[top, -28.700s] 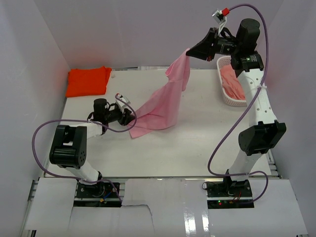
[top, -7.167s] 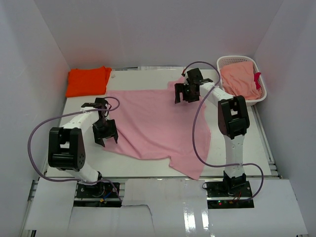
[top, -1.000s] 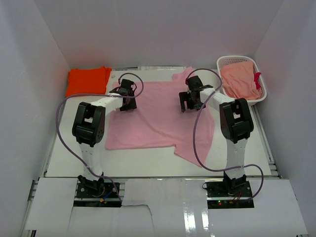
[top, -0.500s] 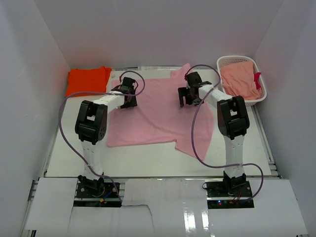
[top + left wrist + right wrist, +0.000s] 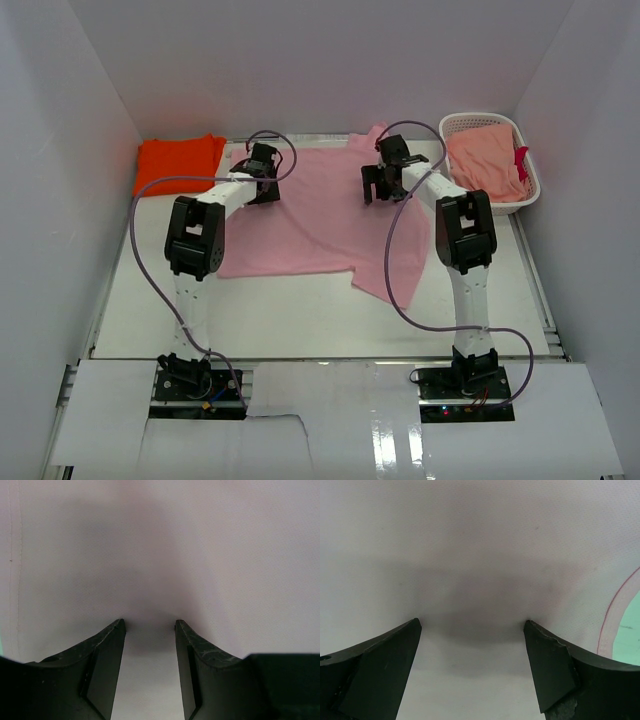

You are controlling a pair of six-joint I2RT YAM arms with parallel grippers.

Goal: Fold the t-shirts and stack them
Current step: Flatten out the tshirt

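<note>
Right wrist, left wrist: right fingers [image 5: 380, 670] and left fingers [image 5: 105, 670] parted, seemingly touching pink t-shirt [image 5: 480, 540].

My left gripper [image 5: 149, 626] has its dark jaws apart, tips close over the light pink t-shirt [image 5: 200, 545]. Cloth fills my view, with a faint seam [image 5: 18, 565] running down the left edge.

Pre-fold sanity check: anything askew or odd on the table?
Yes. The pink t-shirt lies skewed: its near-right part trails off in a slanted flap, and a bit of cloth pokes out at the far edge. The orange t-shirt sits folded at far left. Nothing spilled or torn that I can see.
</note>
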